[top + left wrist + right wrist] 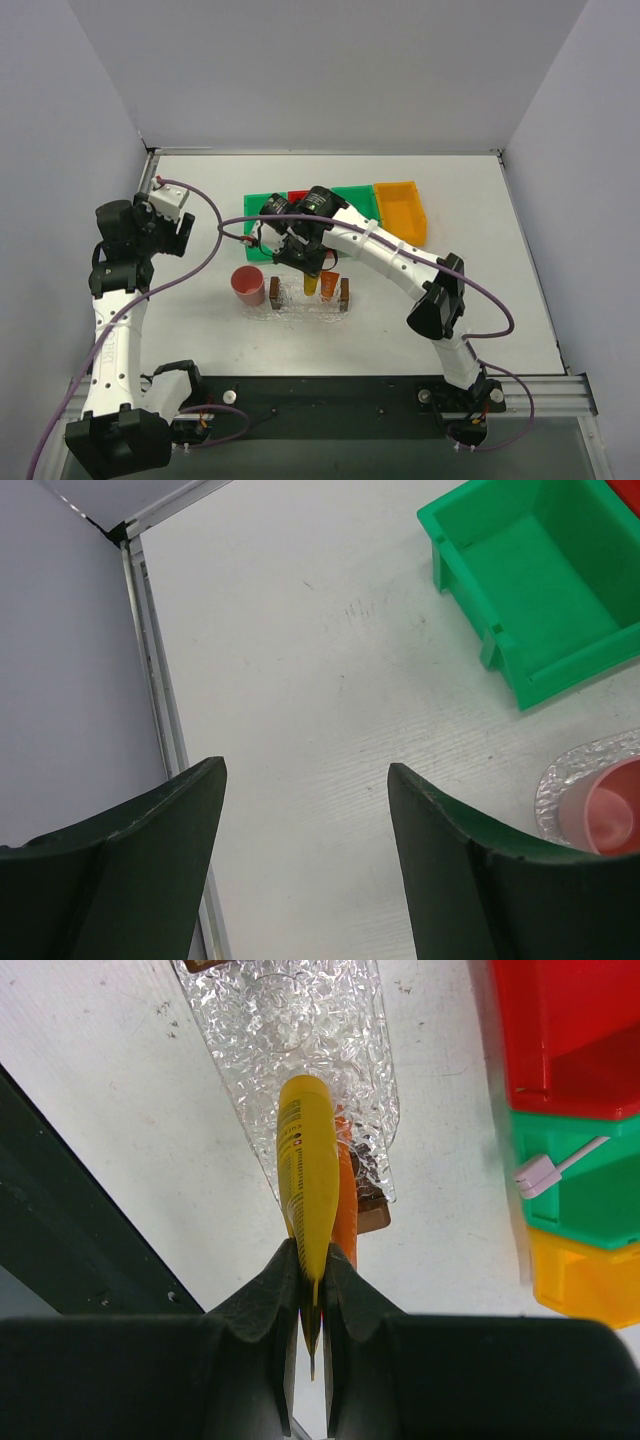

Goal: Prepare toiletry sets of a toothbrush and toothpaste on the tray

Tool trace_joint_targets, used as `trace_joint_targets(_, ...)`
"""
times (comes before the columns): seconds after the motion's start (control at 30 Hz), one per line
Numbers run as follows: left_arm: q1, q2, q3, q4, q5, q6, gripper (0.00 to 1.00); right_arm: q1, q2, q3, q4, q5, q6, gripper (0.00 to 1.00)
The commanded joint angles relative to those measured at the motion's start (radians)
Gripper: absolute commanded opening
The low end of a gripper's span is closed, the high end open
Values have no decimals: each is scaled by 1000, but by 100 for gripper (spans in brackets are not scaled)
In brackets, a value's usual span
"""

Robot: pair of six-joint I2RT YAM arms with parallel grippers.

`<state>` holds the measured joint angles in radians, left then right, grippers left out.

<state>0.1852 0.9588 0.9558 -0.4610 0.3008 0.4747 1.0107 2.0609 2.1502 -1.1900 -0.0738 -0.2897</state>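
Glossy tube, pebbled plastic
The yellow toothpaste tube [307, 1160] looks smooth and glossy; tray [300, 1020] clear bubbled plastic; table [100, 1090] matt white.

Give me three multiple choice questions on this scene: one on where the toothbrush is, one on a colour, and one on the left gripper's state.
1. Where does the toothbrush lie?
A. in a green bin
B. on the tray
C. in the pink cup

2. What colour is the toothpaste tube in the right gripper?
A. blue
B. yellow
C. white

3. How is the left gripper?
A. shut on the pink cup
B. shut on nothing
C. open and empty

Answers:
1 A, the right wrist view shows its white head and stem inside the green bin.
2 B, the tube pinched between the fingers is yellow.
3 C, its fingers stand wide apart over the table with nothing between them.
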Motion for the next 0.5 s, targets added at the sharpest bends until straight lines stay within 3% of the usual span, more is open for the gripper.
trace_joint_targets(0.0,10,-15,3,30,26,10,76,14,-2,0,-51,28,-6,0)
trace_joint_targets(0.47,19,-14,-3,33,32,19,76,15,27,11,-53,29,-11,0)
